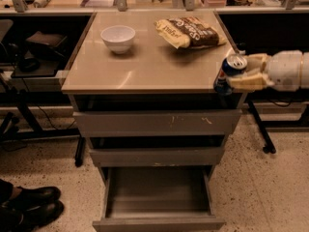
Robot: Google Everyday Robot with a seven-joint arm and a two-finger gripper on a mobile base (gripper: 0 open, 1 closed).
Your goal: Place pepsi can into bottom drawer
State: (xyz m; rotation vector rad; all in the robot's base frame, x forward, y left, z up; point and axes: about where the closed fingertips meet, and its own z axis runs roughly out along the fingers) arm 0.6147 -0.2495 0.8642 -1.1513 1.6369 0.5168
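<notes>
Single view only, set high in front of the drawer cabinet (154, 123), tilted down and facing far, near enough to span tabletop (145, 66) down to open bottom drawer (157, 195) at the near edge, with the gripper (238, 75) at right, clamped on the pepsi can (233, 64).

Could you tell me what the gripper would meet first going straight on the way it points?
Beyond the pepsi can it grips at the tabletop's right front corner, the gripper seems free leftward; bowl and chip bag sit farther back, though depth is unclear.
</notes>
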